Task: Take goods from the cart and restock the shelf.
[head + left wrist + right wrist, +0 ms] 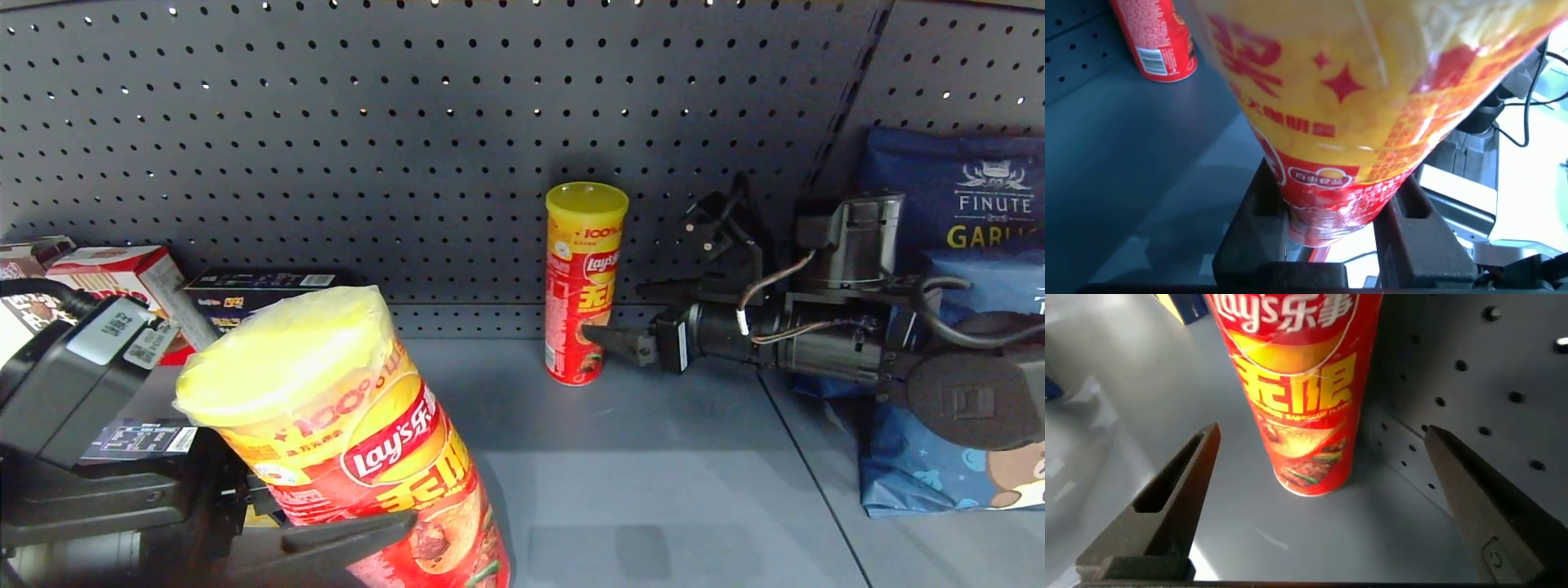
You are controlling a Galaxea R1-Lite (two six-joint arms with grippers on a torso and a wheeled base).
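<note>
One red-and-yellow chips can (585, 286) stands upright on the grey shelf (653, 465), close to the pegboard back wall. My right gripper (633, 314) sits level with its lower half, just to its right, open. In the right wrist view the can (1302, 392) stands just beyond the two spread fingers (1167, 514), untouched. A second, film-wrapped chips can (351, 433) tilts in the lower left, with my left gripper (1331, 233) shut on its lower end (1347, 106). The standing can (1151, 37) also shows in the left wrist view, farther off.
Red-and-white boxes (122, 278) and a dark flat box (253, 290) lie at the shelf's back left. Blue snack bags (963, 245) fill the bay on the right, behind my right arm. Bare shelf floor lies between the two cans.
</note>
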